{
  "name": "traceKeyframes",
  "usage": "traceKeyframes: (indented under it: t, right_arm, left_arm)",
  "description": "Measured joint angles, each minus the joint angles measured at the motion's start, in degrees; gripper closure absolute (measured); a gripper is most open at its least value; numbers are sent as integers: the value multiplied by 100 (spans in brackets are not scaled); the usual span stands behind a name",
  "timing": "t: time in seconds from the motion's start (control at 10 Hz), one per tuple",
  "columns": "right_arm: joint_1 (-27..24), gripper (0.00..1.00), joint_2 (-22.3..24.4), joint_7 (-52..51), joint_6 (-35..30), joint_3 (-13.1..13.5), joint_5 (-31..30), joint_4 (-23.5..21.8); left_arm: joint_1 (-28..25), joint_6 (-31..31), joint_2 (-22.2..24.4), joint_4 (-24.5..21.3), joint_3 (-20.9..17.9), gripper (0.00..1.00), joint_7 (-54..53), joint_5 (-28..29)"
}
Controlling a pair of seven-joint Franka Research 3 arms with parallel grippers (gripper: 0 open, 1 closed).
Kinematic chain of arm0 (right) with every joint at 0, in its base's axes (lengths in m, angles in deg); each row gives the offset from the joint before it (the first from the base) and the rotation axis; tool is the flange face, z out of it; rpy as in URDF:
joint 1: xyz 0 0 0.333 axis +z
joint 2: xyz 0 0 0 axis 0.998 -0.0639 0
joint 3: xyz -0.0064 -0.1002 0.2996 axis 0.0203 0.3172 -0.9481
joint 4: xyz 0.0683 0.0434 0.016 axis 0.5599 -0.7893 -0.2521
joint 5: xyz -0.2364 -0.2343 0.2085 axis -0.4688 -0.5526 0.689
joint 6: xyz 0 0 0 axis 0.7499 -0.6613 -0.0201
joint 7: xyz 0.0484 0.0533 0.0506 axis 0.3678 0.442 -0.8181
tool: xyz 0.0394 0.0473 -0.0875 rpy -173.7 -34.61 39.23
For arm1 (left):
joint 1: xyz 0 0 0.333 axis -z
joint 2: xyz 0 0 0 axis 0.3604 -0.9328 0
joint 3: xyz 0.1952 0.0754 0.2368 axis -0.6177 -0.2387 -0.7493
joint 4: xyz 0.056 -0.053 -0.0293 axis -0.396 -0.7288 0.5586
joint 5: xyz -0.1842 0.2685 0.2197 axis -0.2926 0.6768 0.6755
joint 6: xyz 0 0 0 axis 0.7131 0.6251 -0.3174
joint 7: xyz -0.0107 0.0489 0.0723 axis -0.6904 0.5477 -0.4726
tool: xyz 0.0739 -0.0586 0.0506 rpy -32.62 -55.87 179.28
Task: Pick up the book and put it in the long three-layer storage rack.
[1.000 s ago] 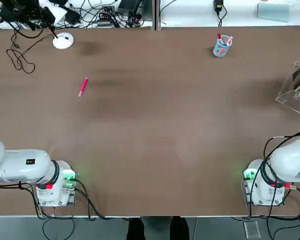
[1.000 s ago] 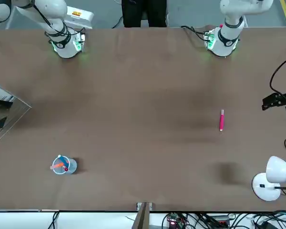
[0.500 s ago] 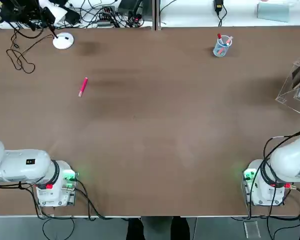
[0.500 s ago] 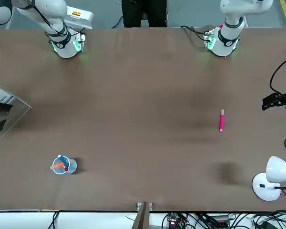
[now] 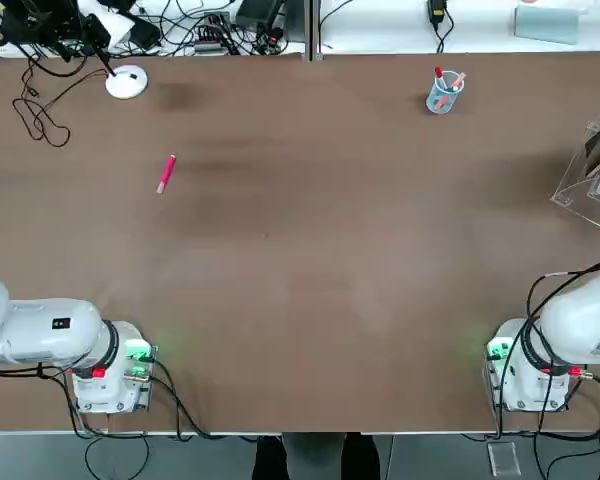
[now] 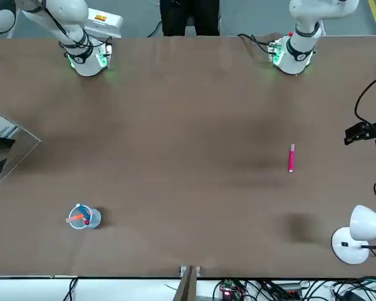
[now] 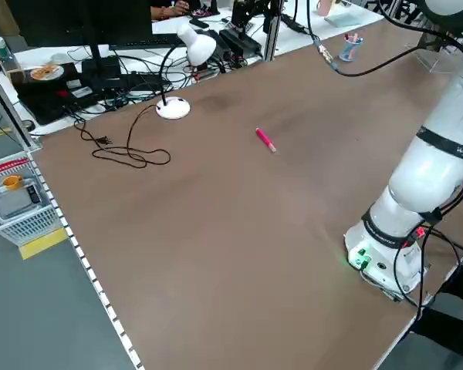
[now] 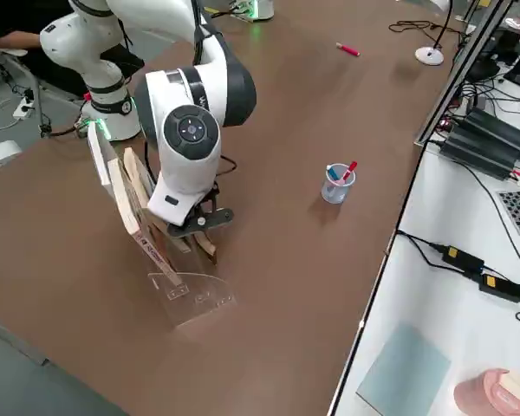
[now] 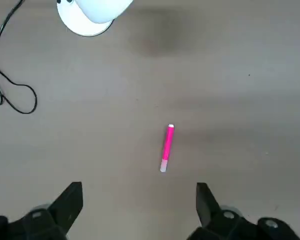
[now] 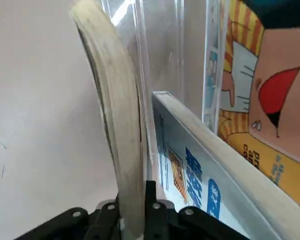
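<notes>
The book (image 10: pixel 116 130) shows its tan page edge in the right wrist view. It stands tilted inside the long three-layer storage rack (image 8: pixel 189 296), a clear acrylic stand at the table's right edge (image 5: pixel 588 172). My right gripper (image 8: pixel 198 227) is at the rack, shut on the book's edge. Beside it in the rack lean other books, one with a colourful cartoon cover (image 10: pixel 262 95). My left gripper (image 9: pixel 139 205) hangs open and holds nothing, high over the table's left half above a pink pen (image 9: pixel 166 148).
A clear pen cup (image 5: pixel 444 92) stands at the back right of the table. The pink pen (image 5: pixel 166 172) lies at the left. A white desk lamp (image 5: pixel 126 82) and loose black cables (image 5: pixel 40 115) are at the back left corner.
In the front view less of the book's dark cover shows inside the rack, so it has shifted slightly. The left arm has not moved.
</notes>
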Motion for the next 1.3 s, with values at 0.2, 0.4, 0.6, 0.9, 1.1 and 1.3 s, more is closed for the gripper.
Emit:
traceKeyframes:
  t: [0.2,0.4,0.6,0.9,1.1,1.3]
  right_arm:
    - [0,85,-1,-2,20,-1,64,1]
    - [5,85,-7,-2,32,-10,121,18]
    - [15,85,-25,-2,43,-29,145,53]
    - [25,85,-37,-3,64,-40,146,71]
    - [25,82,-42,-36,81,-41,150,75]
    - [24,66,-86,-171,163,-44,169,75]
  left_arm:
    - [0,0,0,0,0,0,0,0]
    - [0,0,0,0,0,0,0,0]
    - [0,0,0,0,0,0,0,0]
    - [0,0,0,0,0,0,0,0]
    - [0,0,0,0,0,0,0,0]
    - [0,0,0,0,0,0,0,0]
